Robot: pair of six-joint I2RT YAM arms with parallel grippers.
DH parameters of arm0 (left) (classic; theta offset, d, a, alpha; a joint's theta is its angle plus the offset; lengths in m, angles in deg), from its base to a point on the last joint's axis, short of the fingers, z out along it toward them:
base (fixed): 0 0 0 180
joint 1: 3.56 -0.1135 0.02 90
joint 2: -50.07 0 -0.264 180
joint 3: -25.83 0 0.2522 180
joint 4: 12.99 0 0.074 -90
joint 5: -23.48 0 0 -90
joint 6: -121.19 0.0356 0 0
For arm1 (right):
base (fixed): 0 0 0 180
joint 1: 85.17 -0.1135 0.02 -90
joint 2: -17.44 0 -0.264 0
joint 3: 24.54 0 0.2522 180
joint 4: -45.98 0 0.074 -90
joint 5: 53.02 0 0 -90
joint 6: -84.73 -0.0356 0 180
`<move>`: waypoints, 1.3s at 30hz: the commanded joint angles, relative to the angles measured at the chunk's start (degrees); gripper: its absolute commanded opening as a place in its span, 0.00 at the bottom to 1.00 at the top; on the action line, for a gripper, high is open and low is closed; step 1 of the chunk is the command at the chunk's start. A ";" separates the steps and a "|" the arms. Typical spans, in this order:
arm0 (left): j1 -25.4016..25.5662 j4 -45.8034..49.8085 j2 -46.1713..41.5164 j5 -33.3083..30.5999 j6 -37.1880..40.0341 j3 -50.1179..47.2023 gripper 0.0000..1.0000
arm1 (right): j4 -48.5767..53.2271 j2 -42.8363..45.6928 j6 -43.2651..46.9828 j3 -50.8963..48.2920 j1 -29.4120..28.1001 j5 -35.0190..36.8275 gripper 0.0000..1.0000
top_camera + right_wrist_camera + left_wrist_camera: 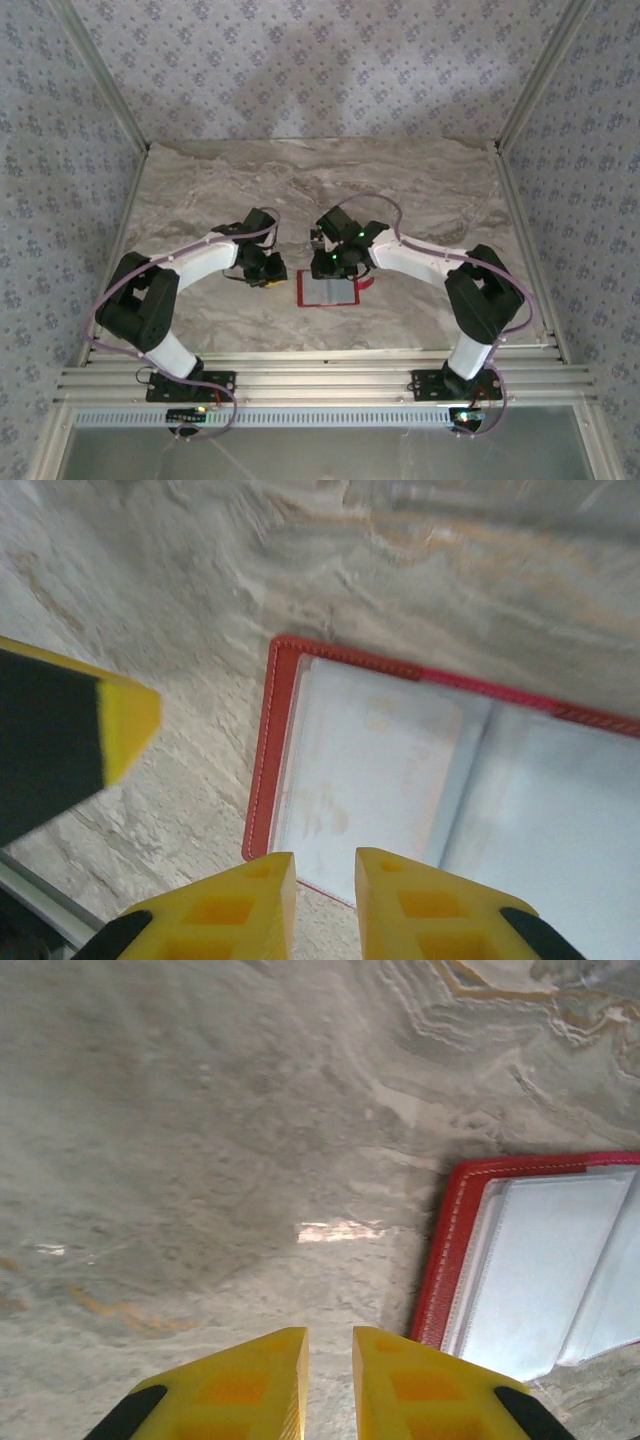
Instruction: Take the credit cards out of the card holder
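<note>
**Holder** [327,291]: red, lying open and flat on the table [420,190], pale pockets up, under the right gripper. Its long axis runs left to right, with the fold running near to far.

**Cards**: none lie clear of the holder. A pale rounded rectangle [375,765] inside one pocket may be a card, but I cannot tell.

**Right gripper** [325,900]: narrow gap, empty. Its tips are over the holder's edge with the pockets straight ahead, so it is the nearer of the two.

**Left gripper** [330,1380]: narrow gap, empty. It is over bare table just beside the holder's left edge, which lies to its right.

**Judgement**: the right arm is placed to reach a pocket. The left would need to shift right to pin the holder.
</note>
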 commanded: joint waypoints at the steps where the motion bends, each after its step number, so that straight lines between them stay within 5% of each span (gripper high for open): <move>1: -0.81 0.17 -2.25 -0.25 0.46 -1.02 0.19 | 1.47 -2.98 -2.30 3.18 -1.50 -2.12 0.25; 25: -2.34 -1.58 -3.35 1.89 0.66 -3.07 0.20 | 7.75 -13.81 -0.80 10.76 -3.97 -0.67 0.30; 39: -2.32 -1.87 -2.59 2.91 0.56 -2.33 0.20 | 14.05 -13.43 -0.49 11.29 -4.04 7.00 0.30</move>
